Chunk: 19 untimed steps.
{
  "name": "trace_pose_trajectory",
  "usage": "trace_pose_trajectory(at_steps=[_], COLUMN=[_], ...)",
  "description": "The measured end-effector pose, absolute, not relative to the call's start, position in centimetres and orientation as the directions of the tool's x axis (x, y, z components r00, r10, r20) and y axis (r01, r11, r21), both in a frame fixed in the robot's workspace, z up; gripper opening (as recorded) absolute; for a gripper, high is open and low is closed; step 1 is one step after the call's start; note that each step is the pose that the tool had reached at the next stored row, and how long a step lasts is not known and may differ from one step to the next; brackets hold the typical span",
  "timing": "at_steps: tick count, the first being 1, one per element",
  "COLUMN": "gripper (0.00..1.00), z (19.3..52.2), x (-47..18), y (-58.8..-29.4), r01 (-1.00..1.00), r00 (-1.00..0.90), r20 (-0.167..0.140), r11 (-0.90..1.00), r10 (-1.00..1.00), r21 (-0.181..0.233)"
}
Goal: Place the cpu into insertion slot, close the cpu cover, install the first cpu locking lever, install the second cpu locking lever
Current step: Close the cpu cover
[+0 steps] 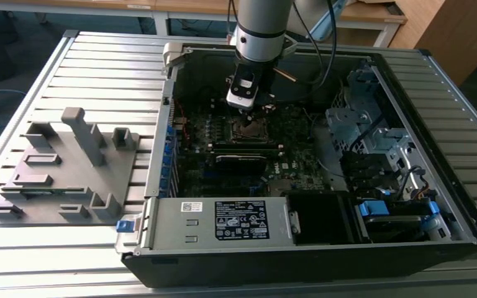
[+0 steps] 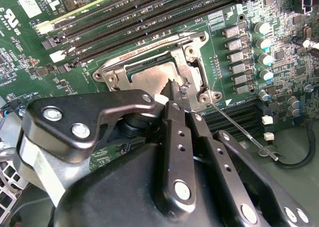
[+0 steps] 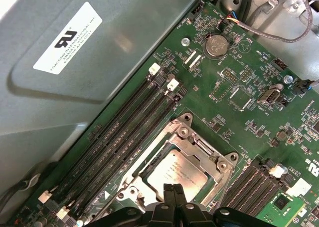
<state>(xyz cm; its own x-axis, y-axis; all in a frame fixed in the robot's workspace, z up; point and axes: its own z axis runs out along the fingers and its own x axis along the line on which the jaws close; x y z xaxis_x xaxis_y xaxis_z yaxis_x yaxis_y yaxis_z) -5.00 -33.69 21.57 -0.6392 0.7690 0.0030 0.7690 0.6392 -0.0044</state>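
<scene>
Inside the open computer case (image 1: 437,186), the gripper (image 1: 251,107) hangs low over the insertion slot (image 1: 251,128) on the green motherboard (image 3: 234,117). In both wrist views its fingertips (image 3: 168,193) are pressed together with nothing visible between them, poised just above one edge of the socket. The cpu (image 3: 175,173) lies flat in the slot, and the cpu cover (image 3: 199,146) is folded down around its grey face. A thin wire lever (image 2: 241,132) juts out from one socket corner, clear of the fingers
</scene>
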Motion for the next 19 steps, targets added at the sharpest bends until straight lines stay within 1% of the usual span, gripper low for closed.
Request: trace_pose_trajectory(at_steps=[19], gripper=[0.1], z=[21.56], x=[-5.0], y=[-33.69], r01=[0.67], r00=[-0.743], r20=[0.003], r11=[0.743], r10=[0.67], r21=[-0.004])
